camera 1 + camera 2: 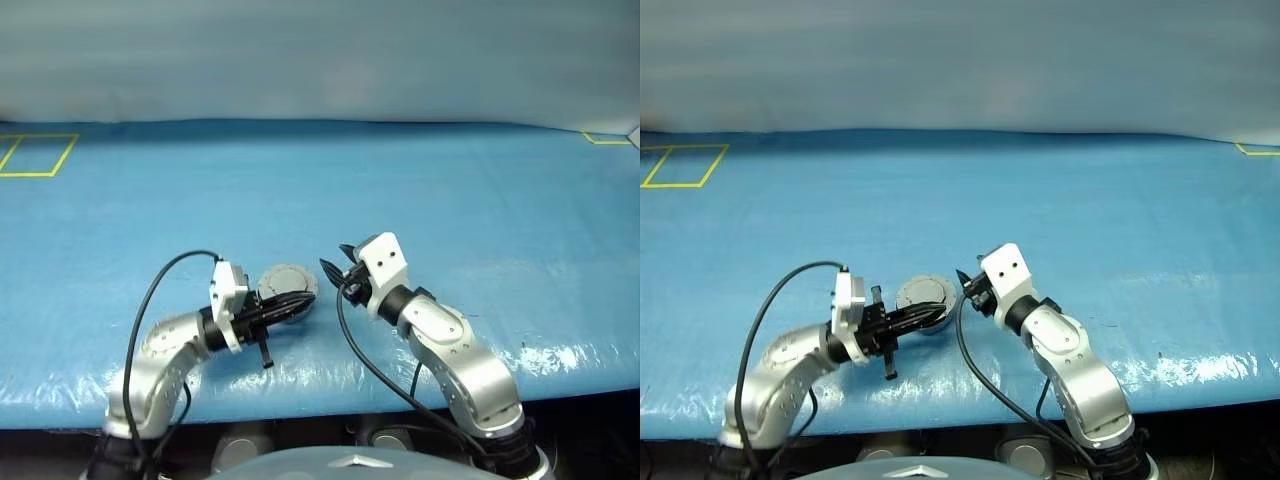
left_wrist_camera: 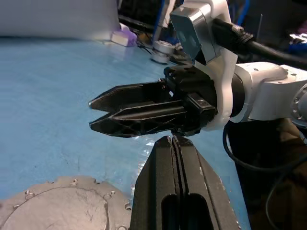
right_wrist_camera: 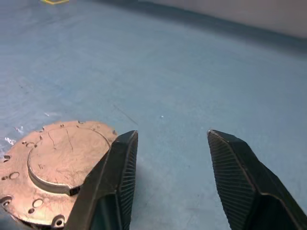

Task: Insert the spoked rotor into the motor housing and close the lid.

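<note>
Lid (image 3: 57,167) lying closed over housing; keeping left gripper (image 2: 175,143) pinched empty, right gripper (image 3: 168,143) spread empty, backing the left clear without nudging as the right moves in toward the lid.

A table covered with a blue sheet (image 1: 420,190) is seen. The closed lid (image 1: 287,281) lies flat near its front edge. Yellow tape outlines (image 1: 35,155) are marked at the far corners.

The lid (image 3: 57,167) lies shut — covering the housing's inside — and the left claw's (image 1: 300,304) fingertips overlap its near edge.
</note>
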Tool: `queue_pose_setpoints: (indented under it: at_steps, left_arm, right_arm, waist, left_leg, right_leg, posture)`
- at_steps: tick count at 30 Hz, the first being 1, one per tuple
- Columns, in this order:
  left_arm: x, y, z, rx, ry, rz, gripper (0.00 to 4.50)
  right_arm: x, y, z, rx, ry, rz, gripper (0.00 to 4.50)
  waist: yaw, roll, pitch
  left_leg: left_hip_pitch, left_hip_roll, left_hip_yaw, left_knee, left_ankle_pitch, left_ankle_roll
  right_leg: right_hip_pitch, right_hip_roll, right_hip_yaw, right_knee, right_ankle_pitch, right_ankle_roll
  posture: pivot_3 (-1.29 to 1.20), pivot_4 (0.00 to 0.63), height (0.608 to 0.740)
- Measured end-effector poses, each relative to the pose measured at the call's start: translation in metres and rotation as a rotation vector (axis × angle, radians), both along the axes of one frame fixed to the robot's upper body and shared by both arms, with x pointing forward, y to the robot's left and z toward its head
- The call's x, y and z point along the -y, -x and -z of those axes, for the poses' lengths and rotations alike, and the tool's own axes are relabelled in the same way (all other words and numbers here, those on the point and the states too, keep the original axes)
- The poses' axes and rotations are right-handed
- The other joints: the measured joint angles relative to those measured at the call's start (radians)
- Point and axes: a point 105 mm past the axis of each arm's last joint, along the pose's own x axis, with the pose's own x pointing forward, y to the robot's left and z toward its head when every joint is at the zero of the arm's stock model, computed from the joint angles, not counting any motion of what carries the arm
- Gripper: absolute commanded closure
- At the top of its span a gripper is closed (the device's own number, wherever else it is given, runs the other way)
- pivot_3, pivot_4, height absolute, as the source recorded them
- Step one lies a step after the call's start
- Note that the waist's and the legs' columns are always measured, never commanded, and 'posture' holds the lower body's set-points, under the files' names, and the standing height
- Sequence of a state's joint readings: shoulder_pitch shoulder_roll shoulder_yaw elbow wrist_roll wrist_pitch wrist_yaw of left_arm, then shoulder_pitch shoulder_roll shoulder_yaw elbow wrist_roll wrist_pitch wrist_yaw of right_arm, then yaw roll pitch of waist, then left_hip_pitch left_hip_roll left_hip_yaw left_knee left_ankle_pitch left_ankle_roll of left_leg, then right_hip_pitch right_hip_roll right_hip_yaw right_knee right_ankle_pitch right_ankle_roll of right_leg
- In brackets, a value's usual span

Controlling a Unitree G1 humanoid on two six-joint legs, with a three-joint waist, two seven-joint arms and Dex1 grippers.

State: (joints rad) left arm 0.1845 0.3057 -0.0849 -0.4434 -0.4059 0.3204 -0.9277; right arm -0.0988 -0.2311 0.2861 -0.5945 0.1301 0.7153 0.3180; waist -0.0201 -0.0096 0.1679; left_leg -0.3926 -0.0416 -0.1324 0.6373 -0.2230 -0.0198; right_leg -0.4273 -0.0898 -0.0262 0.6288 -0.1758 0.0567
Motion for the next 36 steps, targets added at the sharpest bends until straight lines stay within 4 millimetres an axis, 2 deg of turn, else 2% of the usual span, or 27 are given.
queue_pose_setpoints:
  at_steps: [4, 9, 15, 21, 26, 32, 36]
  left_arm:
    - [-0.007, 0.001, 0.000, 0.075, 0.020, -0.205, 4.50]
    - [-0.023, 0.006, 0.009, 0.103, -0.020, -0.373, 4.50]
    - [-0.040, 0.013, 0.018, 0.102, -0.015, -0.520, 4.50]
    - [-0.053, 0.021, 0.025, 0.100, -0.007, -0.575, 4.50]
    - [-0.055, 0.021, 0.027, 0.099, -0.005, -0.580, 4.50]
    - [-0.057, 0.018, 0.026, 0.123, -0.008, -0.579, 4.50]
    - [-0.062, 0.017, 0.032, 0.110, -0.019, -0.604, 4.50]
  right_arm:
    - [-0.018, -0.003, 0.006, -0.027, 0.035, -0.105, 0.02]
    - [-0.032, -0.007, 0.017, -0.067, 0.070, -0.176, 0.02]
    - [-0.050, -0.002, 0.027, -0.108, 0.074, -0.265, 0.02]
    - [-0.054, 0.002, 0.037, -0.149, 0.085, -0.302, 0.02]
    - [-0.054, 0.006, 0.044, -0.169, 0.094, -0.312, 0.02]
    - [-0.056, 0.007, 0.044, -0.171, 0.083, -0.304, 1.47]
    - [-0.058, 0.007, 0.043, -0.171, 0.074, -0.304, 1.47]
  waist:
    - [0.008, 0.000, 0.000]
    - [0.003, 0.001, 0.000]
    - [-0.001, 0.001, 0.000]
    - [-0.002, 0.001, 0.000]
    - [-0.003, 0.001, 0.000]
    - [-0.005, 0.001, 0.000]
    - [-0.008, 0.001, 0.000]
  left_leg:
    - [0.000, 0.000, 0.000, 0.004, 0.000, 0.000]
    - [-0.001, 0.000, 0.001, 0.005, -0.001, 0.001]
    - [-0.002, 0.000, 0.001, 0.004, -0.001, 0.001]
    - [-0.002, 0.000, 0.001, 0.004, -0.001, 0.001]
    - [-0.003, 0.000, 0.001, 0.004, -0.002, 0.001]
    - [-0.003, 0.000, 0.001, 0.003, -0.002, 0.001]
    - [-0.003, 0.000, 0.001, 0.002, -0.002, 0.001]
  right_leg:
    - [0.001, 0.000, -0.001, 0.000, 0.000, 0.000]
    - [0.001, 0.000, -0.001, 0.000, 0.000, 0.000]
    - [0.000, 0.000, -0.001, 0.000, 0.000, 0.000]
    - [-0.001, -0.001, -0.001, 0.000, 0.000, 0.000]
    - [-0.001, -0.001, -0.002, 0.000, 0.000, 0.000]
    - [-0.001, -0.001, -0.002, 0.000, 0.000, 0.000]
    - [-0.002, -0.001, -0.002, 0.000, 0.000, 0.000]
  posture:
    - [0.00, 0.150, 0.740]
    - [0.00, 0.150, 0.740]
    - [0.00, 0.150, 0.740]
    - [0.00, 0.150, 0.740]
    - [0.00, 0.150, 0.740]
    - [0.00, 0.150, 0.740]
    - [0.00, 0.150, 0.740]
